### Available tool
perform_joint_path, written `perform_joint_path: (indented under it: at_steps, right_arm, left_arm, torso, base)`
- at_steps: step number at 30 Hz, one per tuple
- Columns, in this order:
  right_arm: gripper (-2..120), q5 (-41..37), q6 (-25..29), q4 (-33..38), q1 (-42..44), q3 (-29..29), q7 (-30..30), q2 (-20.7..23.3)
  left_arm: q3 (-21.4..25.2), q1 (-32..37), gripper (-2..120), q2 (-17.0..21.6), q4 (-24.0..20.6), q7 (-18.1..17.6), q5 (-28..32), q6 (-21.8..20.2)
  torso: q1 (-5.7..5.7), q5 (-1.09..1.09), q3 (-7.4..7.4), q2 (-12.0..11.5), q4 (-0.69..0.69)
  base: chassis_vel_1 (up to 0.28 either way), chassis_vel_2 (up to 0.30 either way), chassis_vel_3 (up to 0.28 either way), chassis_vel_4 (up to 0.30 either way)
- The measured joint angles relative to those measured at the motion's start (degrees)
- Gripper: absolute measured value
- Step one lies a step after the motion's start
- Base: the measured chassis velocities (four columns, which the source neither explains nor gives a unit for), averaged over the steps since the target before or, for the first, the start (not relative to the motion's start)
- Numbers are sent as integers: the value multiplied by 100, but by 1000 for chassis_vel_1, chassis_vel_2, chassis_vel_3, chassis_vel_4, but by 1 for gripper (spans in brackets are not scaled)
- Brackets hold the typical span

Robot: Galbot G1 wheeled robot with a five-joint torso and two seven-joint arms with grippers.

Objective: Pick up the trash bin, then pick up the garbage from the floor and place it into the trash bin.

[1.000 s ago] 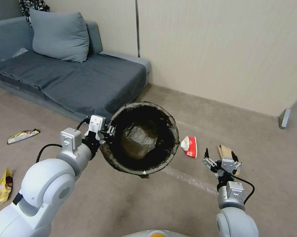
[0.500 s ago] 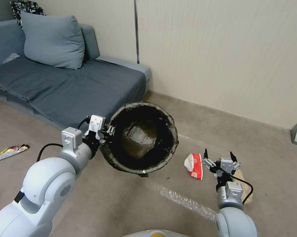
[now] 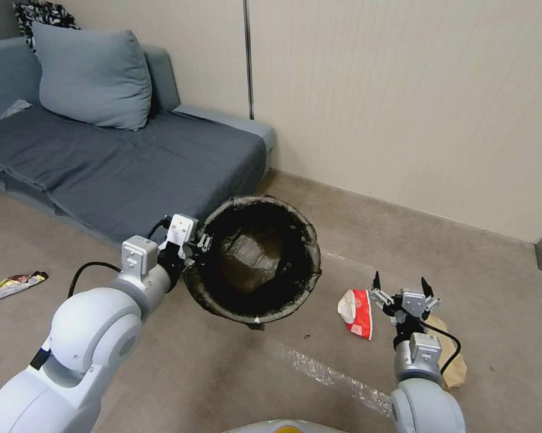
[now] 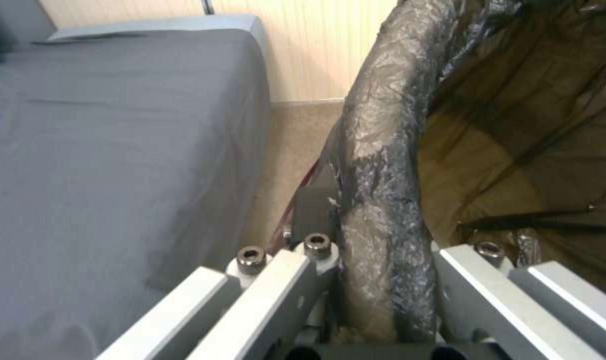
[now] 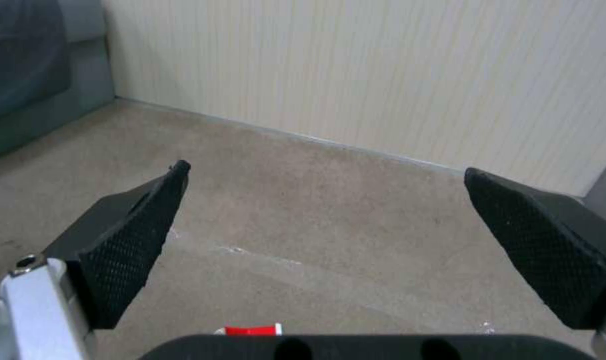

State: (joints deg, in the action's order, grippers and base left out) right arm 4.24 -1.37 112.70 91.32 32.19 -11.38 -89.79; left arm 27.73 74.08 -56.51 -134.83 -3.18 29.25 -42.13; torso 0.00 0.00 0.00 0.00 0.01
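My left gripper (image 3: pixel 197 242) is shut on the rim of the trash bin (image 3: pixel 253 258), holding it off the floor (image 3: pixel 223 367) with its dark-lined mouth facing me. The left wrist view shows the bag-covered rim (image 4: pixel 382 200) clamped between the jaws. My right gripper (image 3: pixel 401 284) hangs open above the carpet, with nothing between its black pads (image 5: pixel 133 235). A red-and-white crumpled wrapper (image 3: pixel 356 311) lies just left of it. A tan paper bag (image 3: pixel 450 355) lies behind and to the right of the right wrist, partly hidden. A yellow snack packet (image 3: pixel 12 282) lies at the far left.
A grey sofa (image 3: pixel 121 162) with a blue-grey pillow (image 3: pixel 91 75) stands at the back left. A beige wall (image 3: pixel 403 102) runs behind the carpet. A strip of clear tape (image 3: pixel 331 376) crosses the floor in front of me.
The whole view has shifted, so the camera moved: the wrapper and paper bag now sit closer and lower. Both grippers keep their state; the bin stays held.
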Motion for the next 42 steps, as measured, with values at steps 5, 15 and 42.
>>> perform_joint_path:
  at_steps: [5,15,42]
  right_arm:
    - [100,11,-1,0,30,-1,0,6]
    - [100,6,-12,20,41,-2,-1,25]
    - [100,19,-11,-19,60,28,11,1]
  left_arm:
    - [2,22,1,-11,-23,-79,203,-1]
    - [23,67,1,-35,-14,-174,272,-1]
    - [33,32,1,-41,62,-21,31,-1]
  torso:
    - [0,0,0,0,0]
    - [0,0,0,0,-1]
    - [0,0,0,0,0]
  base:
    - [0,0,0,0]
    - [0,0,0,0]
    - [-10,-11,-11,-14]
